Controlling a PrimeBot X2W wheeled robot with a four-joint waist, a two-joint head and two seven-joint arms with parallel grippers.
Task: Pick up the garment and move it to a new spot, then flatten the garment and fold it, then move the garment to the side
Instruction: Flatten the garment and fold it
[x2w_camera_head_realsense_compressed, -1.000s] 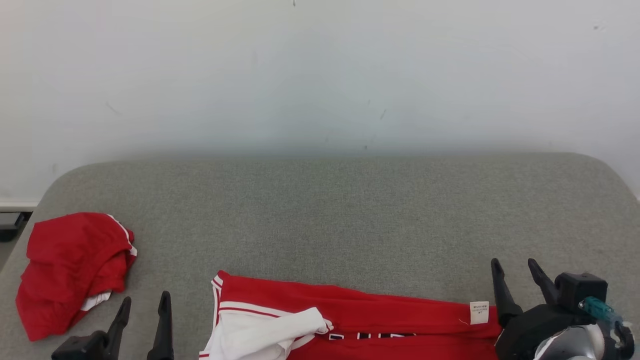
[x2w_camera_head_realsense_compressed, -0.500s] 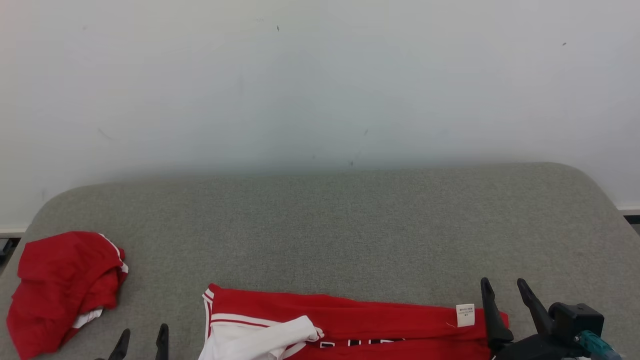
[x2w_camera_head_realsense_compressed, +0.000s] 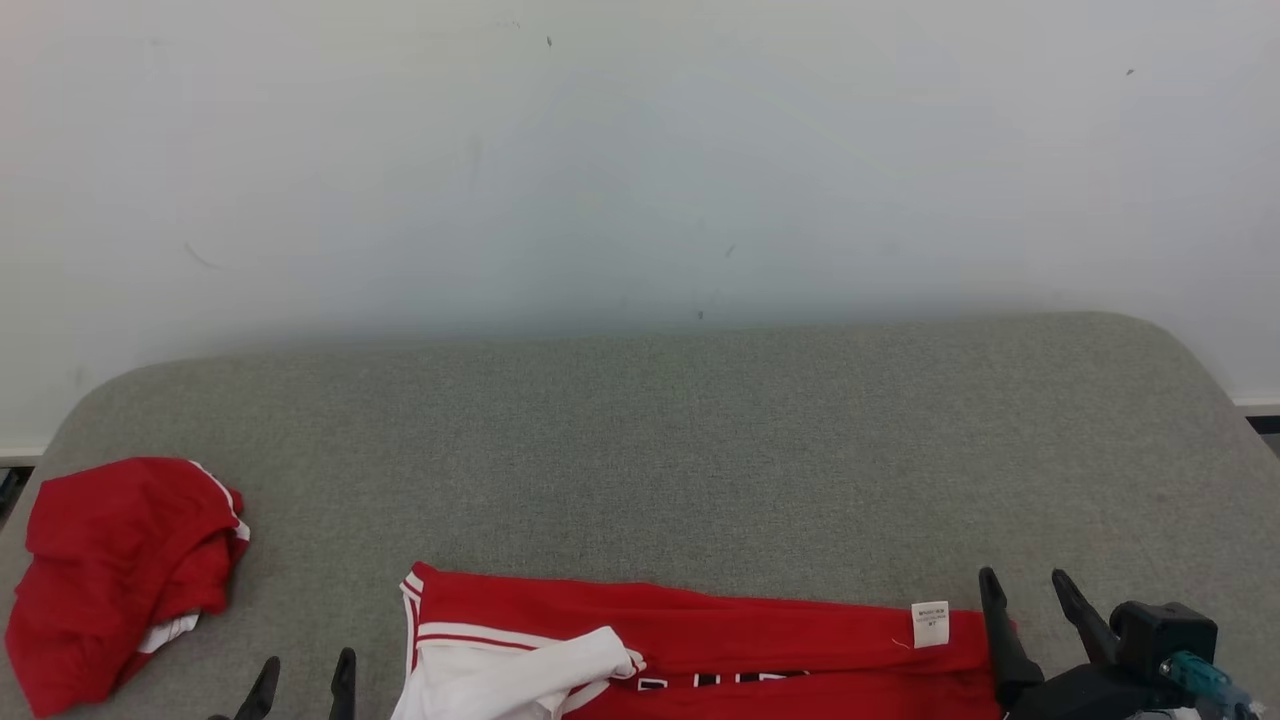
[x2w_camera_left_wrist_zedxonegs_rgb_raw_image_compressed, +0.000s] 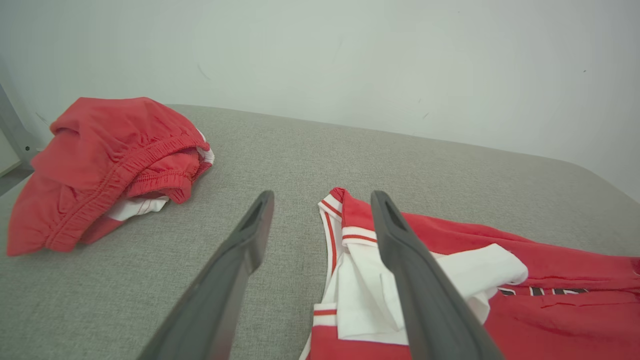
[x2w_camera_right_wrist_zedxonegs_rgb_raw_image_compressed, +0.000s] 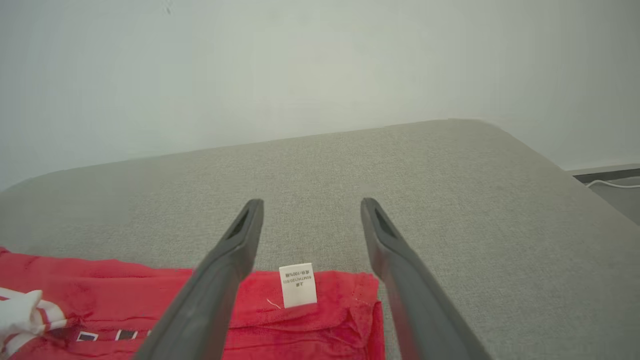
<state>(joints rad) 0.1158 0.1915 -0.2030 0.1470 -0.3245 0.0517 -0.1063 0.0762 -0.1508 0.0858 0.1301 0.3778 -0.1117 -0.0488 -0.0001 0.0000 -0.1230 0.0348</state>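
1. Jersey (x2w_camera_head_realsense_compressed: 720, 640): red with white trim. It lies as a long, low band along the near edge of the grey surface (x2w_camera_head_realsense_compressed: 640, 450). A white label (x2w_camera_head_realsense_compressed: 930, 625) sits at its right end, and a loose white flap (x2w_camera_head_realsense_compressed: 530, 665) lies over its left part.
2. Left end effector (x2w_camera_head_realsense_compressed: 307, 668): fingers spread wide, holding nothing. It is just off the jersey's left end; in the left wrist view one finger crosses the white trim. Contact with the cloth cannot be told.
3. Right end effector (x2w_camera_head_realsense_compressed: 1025, 580): fingers spread wide, holding nothing. It is at the jersey's right end; in the right wrist view the label shows between the fingers.
4. Shorts (x2w_camera_head_realsense_compressed: 110, 570): a crumpled red bundle at the surface's left edge, well apart from the jersey.
5. Progress (judged): the jersey appears already placed, flattened and folded lengthwise. The white flap looks untidy. A crosswise fold probably remains, and the move to the side is not yet done.
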